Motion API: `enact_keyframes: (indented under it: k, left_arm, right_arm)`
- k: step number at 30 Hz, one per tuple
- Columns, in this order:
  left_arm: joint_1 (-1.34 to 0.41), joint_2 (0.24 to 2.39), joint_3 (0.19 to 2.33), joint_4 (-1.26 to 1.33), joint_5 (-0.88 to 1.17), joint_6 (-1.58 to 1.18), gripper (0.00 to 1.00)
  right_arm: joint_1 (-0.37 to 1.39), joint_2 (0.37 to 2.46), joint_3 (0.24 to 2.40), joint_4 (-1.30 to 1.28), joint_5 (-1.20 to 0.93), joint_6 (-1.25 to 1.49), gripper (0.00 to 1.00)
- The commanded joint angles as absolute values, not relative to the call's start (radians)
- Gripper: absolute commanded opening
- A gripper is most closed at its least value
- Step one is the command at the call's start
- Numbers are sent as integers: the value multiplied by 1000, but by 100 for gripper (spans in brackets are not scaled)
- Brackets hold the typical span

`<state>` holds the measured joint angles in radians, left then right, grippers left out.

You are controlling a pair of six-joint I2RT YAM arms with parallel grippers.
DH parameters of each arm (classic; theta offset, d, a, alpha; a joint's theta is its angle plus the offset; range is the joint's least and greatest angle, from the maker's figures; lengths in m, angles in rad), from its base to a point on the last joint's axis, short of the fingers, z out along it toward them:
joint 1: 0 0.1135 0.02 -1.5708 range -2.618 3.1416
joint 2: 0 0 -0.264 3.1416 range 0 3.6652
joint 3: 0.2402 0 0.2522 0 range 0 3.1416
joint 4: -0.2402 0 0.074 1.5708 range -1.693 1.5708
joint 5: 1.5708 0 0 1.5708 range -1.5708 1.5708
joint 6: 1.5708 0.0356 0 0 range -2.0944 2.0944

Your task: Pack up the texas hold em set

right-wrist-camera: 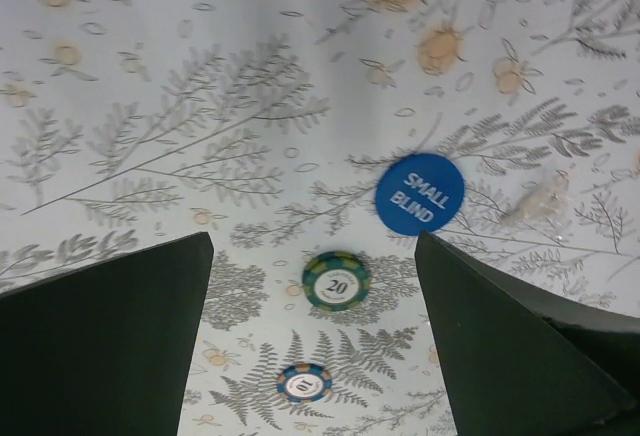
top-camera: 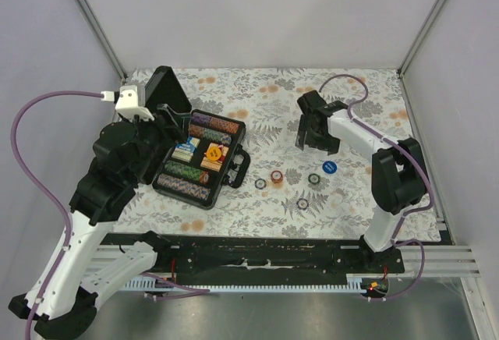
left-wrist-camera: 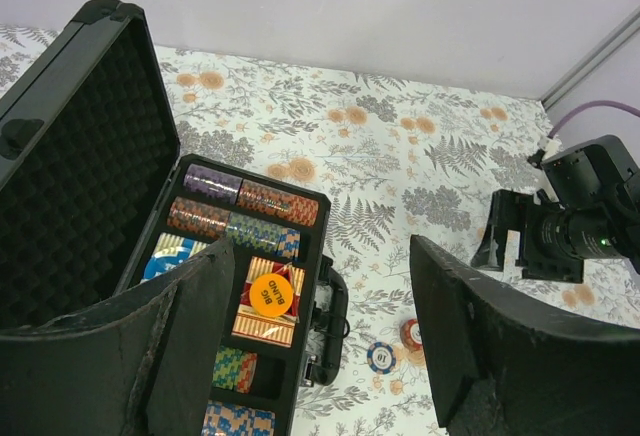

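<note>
The open briefcase sits on the bench on my left. Its lid stands up on the far left side. Rows of chips lie inside it, with the card deck in the middle and a round disc on top of the deck. The handle faces right. Four loose chips lie on the bench right of the case. The small blind disc lies right of them, a bit farther from me.

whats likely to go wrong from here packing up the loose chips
1. The 20 chip lies flat on the cloth under the open right tool; the tool may push it along rather than lift it.
2. The small blind disc sits close by, so a closing grip could nudge or catch it too.
3. The left tool hovers open beside the raised lid; a bump might swing it shut.
</note>
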<state>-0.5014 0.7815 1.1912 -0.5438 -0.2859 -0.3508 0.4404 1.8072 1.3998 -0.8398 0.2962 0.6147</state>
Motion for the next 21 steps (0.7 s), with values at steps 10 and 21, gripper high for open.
enact_keyframes:
  k: [10,21]
  left_arm:
    - [-503,799,1189,-511,-268,-387,77]
    - [-505,790,1180,-506,-281,-383,77]
  right_arm:
    - [341,1752,1194,-790,302,773,94]
    - [285,1744,1088,-677,255,789,89]
